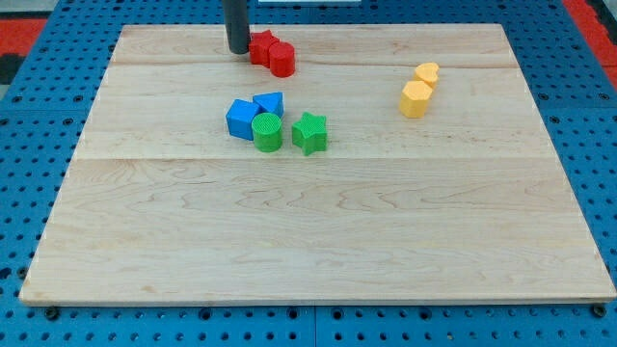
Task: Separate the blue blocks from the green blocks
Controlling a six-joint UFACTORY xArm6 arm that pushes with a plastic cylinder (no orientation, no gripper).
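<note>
Two blue blocks sit together left of the board's middle: a blue cube-like block [240,119] and a blue wedge-like block [270,103] to its right. A green cylinder [267,132] touches both from below. A green star [309,133] stands just right of the cylinder. My tip [237,50] rests near the view's top, above the blue blocks and apart from them, just left of the red blocks.
Two red blocks, a red star [261,47] and a red cylinder [281,60], lie next to my tip. A yellow heart [426,73] and a yellow hexagon [415,98] sit at the right. The wooden board [318,241] lies on a blue pegboard.
</note>
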